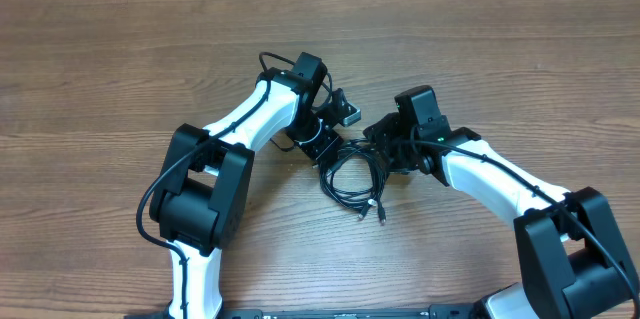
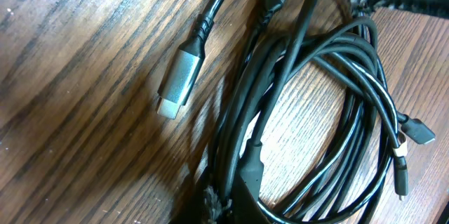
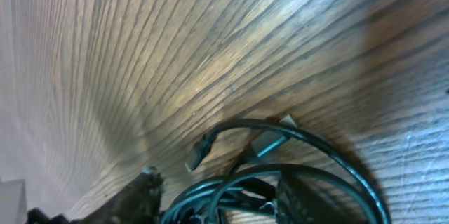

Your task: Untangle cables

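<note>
The cables [image 1: 350, 174] in the middle of the frame are black. One plug [image 2: 179, 80], left of middle, is shiny silver-grey. A thin cable at the right edge has a small white band [image 2: 400, 152]. The table [image 1: 100, 59] is brown wood with dark wavy lines. The left arm [image 1: 245, 114] and right arm [image 1: 490, 174] are white with black parts.

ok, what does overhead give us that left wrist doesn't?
Only overhead: the left arm and right arm meeting at the cables from either side, plus the whole layout. Only left wrist: a silver plug in detail, lying flat on the wood, and how the loops overlap. Both: the black coil on the wooden table.
</note>
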Available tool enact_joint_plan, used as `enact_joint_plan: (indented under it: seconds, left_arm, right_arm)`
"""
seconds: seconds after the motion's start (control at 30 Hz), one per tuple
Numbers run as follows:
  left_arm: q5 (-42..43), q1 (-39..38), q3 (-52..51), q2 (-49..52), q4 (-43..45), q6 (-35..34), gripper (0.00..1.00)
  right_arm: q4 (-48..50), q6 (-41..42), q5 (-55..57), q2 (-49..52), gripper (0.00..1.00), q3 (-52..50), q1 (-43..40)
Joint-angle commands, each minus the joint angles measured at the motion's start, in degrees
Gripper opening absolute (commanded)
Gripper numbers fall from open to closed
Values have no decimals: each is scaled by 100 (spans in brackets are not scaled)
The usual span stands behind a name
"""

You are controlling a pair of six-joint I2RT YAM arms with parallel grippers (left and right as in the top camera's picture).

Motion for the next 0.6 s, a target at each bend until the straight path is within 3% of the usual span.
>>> enact_joint_plan:
  seconds: [0.0, 0.13, 0.57]
  left_arm:
    - [131, -42, 74, 48, 7, 131, 4]
    - [131, -42, 74, 48, 9, 131, 4]
    - [131, -39, 74, 48, 7, 131, 4]
  right_arm:
    - [66, 260, 361, 103, 45, -103, 131]
    - [291, 258, 334, 352, 38, -105, 210]
    - [763, 260, -741, 398, 38, -103, 131]
